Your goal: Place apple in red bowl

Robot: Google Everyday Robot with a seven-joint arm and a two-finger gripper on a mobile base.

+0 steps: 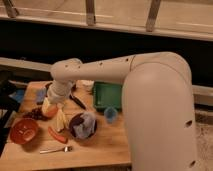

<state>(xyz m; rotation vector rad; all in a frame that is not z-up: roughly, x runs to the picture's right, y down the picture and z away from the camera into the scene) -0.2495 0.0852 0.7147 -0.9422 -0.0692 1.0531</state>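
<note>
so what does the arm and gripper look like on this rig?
The arm is bulky, with smooth rounded off-white shells and a fat cylindrical link ending in a rounded joint. Small dark dots, possibly screw holes, run along the shell. No cables or markings are visible. The gripper, holding the apple up off the table, has pale, yellowish-cream fingers.

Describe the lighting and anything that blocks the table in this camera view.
Camera view: warm, dim indoor light; dark band behind the wooden table. The pale arm fills the right side, hiding that end of the table. The claw holds the apple up off the table, right of the red bowl; soft shadow under the brown bowl.
</note>
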